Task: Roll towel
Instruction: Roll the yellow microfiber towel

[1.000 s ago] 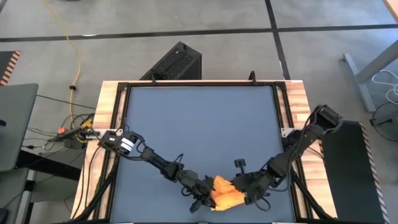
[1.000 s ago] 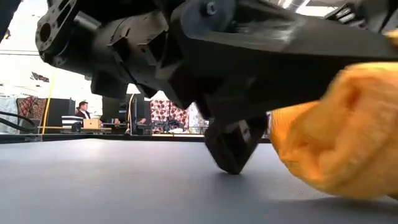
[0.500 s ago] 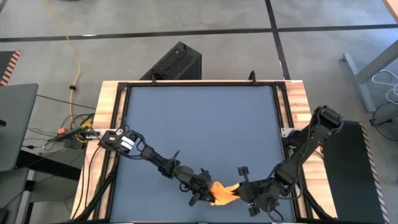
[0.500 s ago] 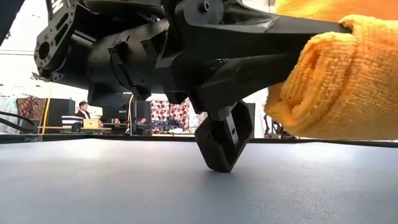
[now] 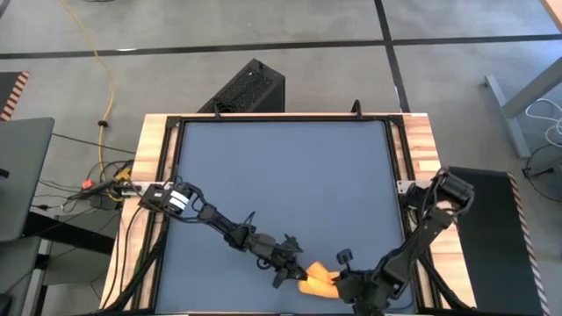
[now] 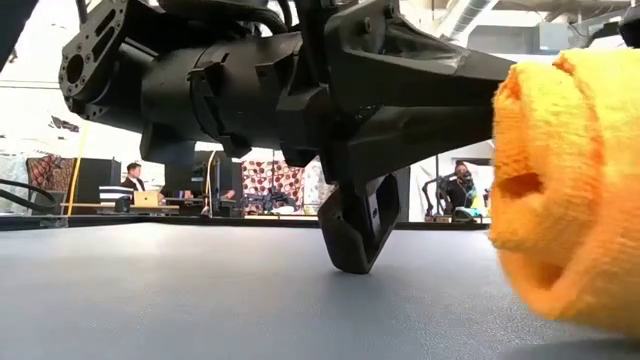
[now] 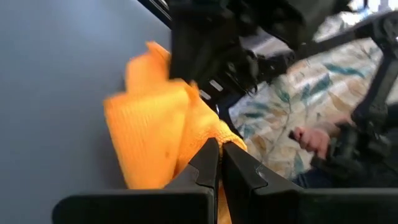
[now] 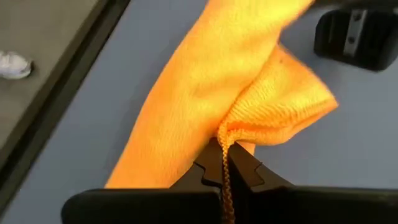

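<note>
Your left tool [image 7: 219, 163] is clamped shut on an edge of the towel [image 7: 163, 134], the cloth pinched between the two dark fingers in the left wrist view. Your right tool [image 8: 222, 163] is likewise closed on the towel [image 8: 230, 106], a thin fold of fabric running down between its fingertips. From above, the two tools meet at the near edge of the table [image 5: 290, 175], the left tool [image 5: 288, 268] coming in from the left side and the right tool [image 5: 344, 283] from the right, with the towel [image 5: 318, 279] bunched between them as a small orange wad. In the low view the left tool [image 6: 355, 235] has its tip pointing right to the towel; you cannot tell from here whether the tool touches the table [image 6: 200, 290]. The towel [image 6: 570, 190] fills the right side of that view as a thick rolled-up lump, its layers curled inward. The lump sits close to the table surface; contact is not clear. Beyond the table, a person [image 6: 132, 178] sits at a desk in the room behind, and a hand [image 7: 311, 138] shows in the left wrist view past the table edge.
</note>
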{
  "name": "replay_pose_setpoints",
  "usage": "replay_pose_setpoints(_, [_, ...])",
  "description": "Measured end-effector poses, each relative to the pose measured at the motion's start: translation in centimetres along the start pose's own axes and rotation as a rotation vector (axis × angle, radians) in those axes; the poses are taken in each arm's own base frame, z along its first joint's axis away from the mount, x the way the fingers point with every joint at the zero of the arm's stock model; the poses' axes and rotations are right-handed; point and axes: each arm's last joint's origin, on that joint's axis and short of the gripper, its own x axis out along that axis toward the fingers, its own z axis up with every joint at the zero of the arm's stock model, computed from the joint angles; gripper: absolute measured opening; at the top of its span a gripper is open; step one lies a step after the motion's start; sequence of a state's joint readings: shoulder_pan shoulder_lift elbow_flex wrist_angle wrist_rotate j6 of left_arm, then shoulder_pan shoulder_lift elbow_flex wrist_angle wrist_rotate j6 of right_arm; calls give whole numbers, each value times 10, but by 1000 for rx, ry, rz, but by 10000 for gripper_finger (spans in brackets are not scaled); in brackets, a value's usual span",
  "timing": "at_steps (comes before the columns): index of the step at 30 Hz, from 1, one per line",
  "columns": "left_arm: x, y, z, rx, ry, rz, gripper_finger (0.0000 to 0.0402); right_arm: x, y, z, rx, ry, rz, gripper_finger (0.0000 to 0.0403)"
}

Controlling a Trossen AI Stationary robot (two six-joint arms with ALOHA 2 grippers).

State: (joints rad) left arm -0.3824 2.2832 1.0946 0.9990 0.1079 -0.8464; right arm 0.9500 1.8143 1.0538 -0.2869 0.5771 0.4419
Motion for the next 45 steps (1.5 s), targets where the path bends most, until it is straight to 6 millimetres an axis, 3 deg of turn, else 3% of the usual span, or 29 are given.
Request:
replay_pose_setpoints(4, [2,-3,-1,-37,-42,30,0,1,2,9,-52,22,-70,20])
replay_pose_setpoints(11, [5,0,-3,-110,-47,136,0,-2,-16,16,-77,116,-163,20])
replay_pose_setpoints(19, [3,4,-3,-226,-154,283,0,1,-22,16,-42,153,-144,20])
replay_pose_setpoints(31, [3,3,-6,-380,-162,289,0,3,-29,15,10,193,-160,23])
replay_pose_setpoints(39, [3,7,0,-393,-143,279,0,-2,-44,26,178,260,-8,73])
replay_pose_setpoints(45, [1,15,8,-401,-124,275,0,-23,-65,37,246,243,0,113])
